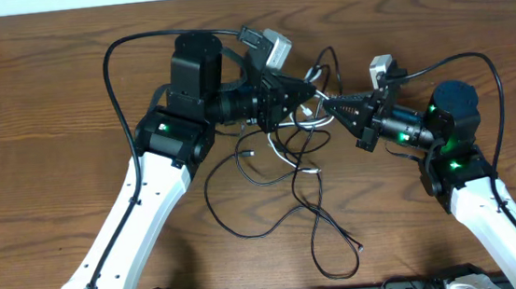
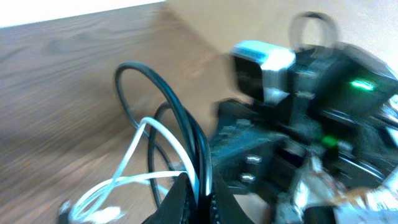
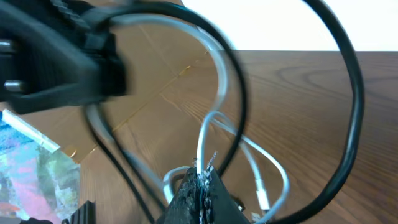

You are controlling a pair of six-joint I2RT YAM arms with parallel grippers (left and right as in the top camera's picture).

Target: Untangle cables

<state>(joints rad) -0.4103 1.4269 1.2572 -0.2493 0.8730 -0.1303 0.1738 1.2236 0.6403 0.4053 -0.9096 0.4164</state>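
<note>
Where the two grippers meet past table centre, the cables (image 1: 289,156) are bunched in one tangle. It is lifted at the fingertips and sprawls on the wood toward the near edge. The long axis runs far-to-near and drifts slightly toward the right arm's side. The longest black loop reaches closest to the near edge, with a small plug (image 1: 359,246) just beside it.

Left gripper (image 1: 311,91): jaws closed, pinching a black cable (image 2: 183,118). The white cable (image 2: 163,137) runs into the same pinch.

Right gripper (image 1: 328,107): jaws closed on the white cable, which rises straight out of the fingertips in the right wrist view. A black loop arcs around it; I cannot tell if that loop is gripped too.

The gripper tips are nearly nose to nose, with only cable between them.

Around it there is a bare wooden table (image 1: 47,88), and each arm's thick wire (image 1: 112,59) arches well clear of the tangle. The wrist camera boxes (image 1: 275,46) sit just behind the tips — left wrist view is blurred, with the right arm filling its right half.
</note>
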